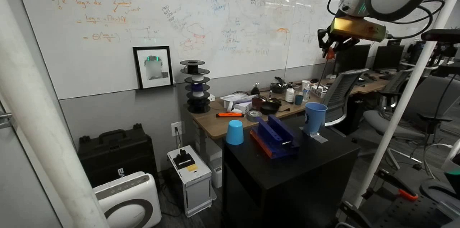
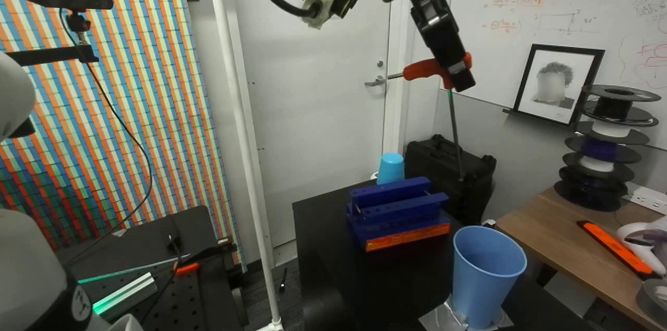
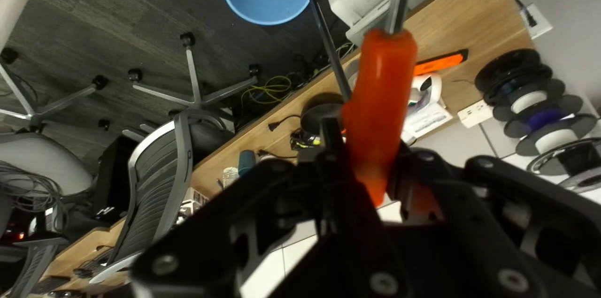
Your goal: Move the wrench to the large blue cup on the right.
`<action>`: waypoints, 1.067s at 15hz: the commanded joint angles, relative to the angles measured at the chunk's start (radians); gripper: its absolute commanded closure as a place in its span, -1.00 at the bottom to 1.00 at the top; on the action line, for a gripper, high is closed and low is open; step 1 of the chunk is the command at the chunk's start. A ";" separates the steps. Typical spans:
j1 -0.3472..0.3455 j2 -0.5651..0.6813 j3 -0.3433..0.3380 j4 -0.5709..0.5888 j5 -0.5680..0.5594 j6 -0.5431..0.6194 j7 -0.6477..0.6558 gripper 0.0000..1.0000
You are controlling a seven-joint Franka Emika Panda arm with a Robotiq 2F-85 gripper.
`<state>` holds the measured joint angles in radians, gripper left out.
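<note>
Wrist view: your gripper [image 3: 368,162] is clenched around the wrench [image 3: 382,82] at its orange-red handle, so you have the tool held in the air. In both exterior views its long dark shaft slants down, the tip showing above the rim of the large blue cup [image 2: 484,289] and apart from it. That cup stands upright on the black cabinet [image 1: 287,167], tape [image 1: 320,138] at its base; between it and the upside-down cyan cup [image 1: 235,134] you can see a dark-blue fixture [image 2: 401,207], all on the same top.
</note>
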<state>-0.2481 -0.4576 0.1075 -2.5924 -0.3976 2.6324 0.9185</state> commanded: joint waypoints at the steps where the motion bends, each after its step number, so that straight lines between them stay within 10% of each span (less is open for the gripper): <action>1: -0.088 0.153 0.023 0.090 -0.048 0.085 0.025 0.79; 11: -0.121 0.524 0.016 0.213 -0.237 0.068 0.180 0.78; 12: -0.022 0.534 -0.080 0.219 -0.210 0.056 0.160 0.68; 13: -0.003 0.532 -0.094 0.222 -0.182 0.050 0.143 0.09; 16: 0.060 0.459 -0.127 0.203 -0.025 0.023 0.032 -0.21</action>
<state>-0.2635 0.0735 0.0206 -2.3962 -0.5526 2.7080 1.0511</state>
